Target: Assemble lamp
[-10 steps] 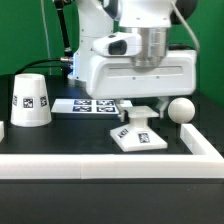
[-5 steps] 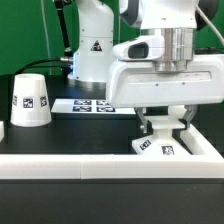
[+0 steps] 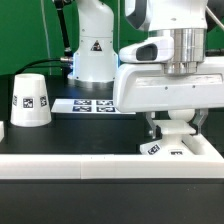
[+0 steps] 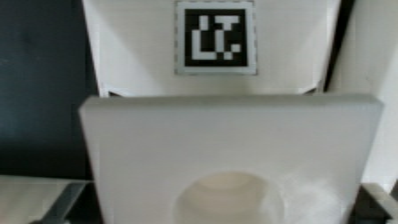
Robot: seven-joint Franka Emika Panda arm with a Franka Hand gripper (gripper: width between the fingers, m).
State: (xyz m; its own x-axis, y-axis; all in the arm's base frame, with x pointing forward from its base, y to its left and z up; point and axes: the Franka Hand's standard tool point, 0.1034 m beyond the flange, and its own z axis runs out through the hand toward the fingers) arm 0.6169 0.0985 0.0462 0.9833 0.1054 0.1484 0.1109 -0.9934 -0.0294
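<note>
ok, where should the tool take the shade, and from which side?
Probably from straight above, pinching the shade across its narrow top. It stands upright, wide end down, and its wall tapers upward, so the top is the smallest span. The tool first has to let go of the base.

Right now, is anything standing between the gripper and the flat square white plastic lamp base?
Nothing visible does. The gripper sits directly over the flat square white plastic lamp base, its fingers closed on either side of the base's raised middle.
</note>
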